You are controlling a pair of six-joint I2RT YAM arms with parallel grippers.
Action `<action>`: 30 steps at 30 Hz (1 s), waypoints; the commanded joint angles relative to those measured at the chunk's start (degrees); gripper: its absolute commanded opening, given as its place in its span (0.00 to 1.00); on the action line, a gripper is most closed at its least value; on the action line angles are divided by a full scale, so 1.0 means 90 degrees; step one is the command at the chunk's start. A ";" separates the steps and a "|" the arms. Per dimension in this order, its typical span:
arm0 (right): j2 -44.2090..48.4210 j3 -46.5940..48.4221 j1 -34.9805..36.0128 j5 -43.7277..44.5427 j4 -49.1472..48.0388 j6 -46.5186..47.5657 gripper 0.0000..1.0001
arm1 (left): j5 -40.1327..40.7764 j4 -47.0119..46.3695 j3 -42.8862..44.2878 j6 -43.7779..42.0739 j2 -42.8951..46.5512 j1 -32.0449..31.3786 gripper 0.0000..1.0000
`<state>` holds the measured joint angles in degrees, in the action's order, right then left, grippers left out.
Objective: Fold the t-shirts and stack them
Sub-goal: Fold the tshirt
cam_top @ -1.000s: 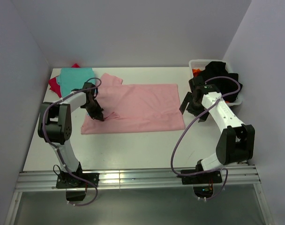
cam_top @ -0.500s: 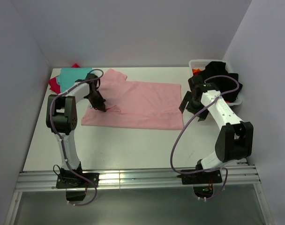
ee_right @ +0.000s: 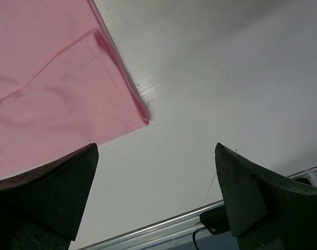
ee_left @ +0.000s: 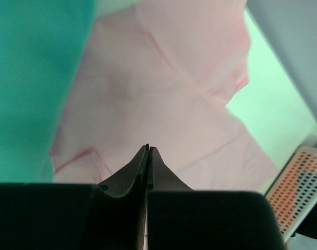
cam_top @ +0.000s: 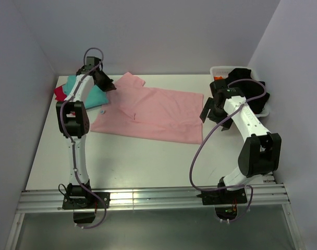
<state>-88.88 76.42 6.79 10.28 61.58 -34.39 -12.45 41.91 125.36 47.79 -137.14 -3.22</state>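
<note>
White basket (cam_top: 221, 68) holds black cloth (cam_top: 248, 84); pink t-shirt (cam_top: 158, 112) spread nearby.

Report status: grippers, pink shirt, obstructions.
Left gripper shut, empty, over the pink shirt, left end. Right gripper open, off its right edge. Shirt spread out, near side folded over toward the middle. Nothing lying on it.

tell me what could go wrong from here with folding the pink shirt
1. The left gripper is shut, apparently empty, above where the teal shirt meets the pink shirt. Coming down there, it might pinch the teal one instead.
2. The pink shirt lies skewed and wrinkled, so a fold made now may come out uneven.
3. The right gripper hangs open at the shirt's corner. It may catch only the hem and slip.
</note>
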 commanded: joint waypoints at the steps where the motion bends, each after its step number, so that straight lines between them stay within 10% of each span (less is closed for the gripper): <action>1: -0.0017 0.0278 -0.0061 0.0146 0.0150 0.0101 1.00 | -0.0462 -0.0653 -0.0012 0.0296 0.0491 0.0124 0.08; 9: 0.0412 0.0181 0.0027 -0.0780 -0.0581 0.0110 0.96 | 0.0707 -0.0340 -0.2948 -0.0534 0.2618 0.0124 0.09; 12: 0.0404 -0.0073 0.0164 -0.1609 -0.1372 0.0120 0.67 | 0.0982 -0.0389 -0.4278 -0.0603 0.3371 0.0124 0.06; 13: 0.0306 -0.0131 0.0241 -0.1834 -0.1538 0.0101 0.34 | 0.1079 -0.0467 -0.4803 -0.0603 0.3498 0.0124 0.05; 15: -0.0228 -0.0084 0.0329 -0.2294 -0.1822 0.0081 0.00 | 0.1109 -0.0526 -0.5197 -0.0574 0.3753 0.0134 0.02; 30: -0.2448 -0.0667 0.0828 -0.3369 -0.3492 -0.0173 0.00 | 0.1354 -0.0351 -0.5647 -0.0447 0.2836 -0.0120 0.00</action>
<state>-109.34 73.32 14.15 -17.69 34.17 -35.18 -1.61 38.59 75.20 44.05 -110.87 -2.63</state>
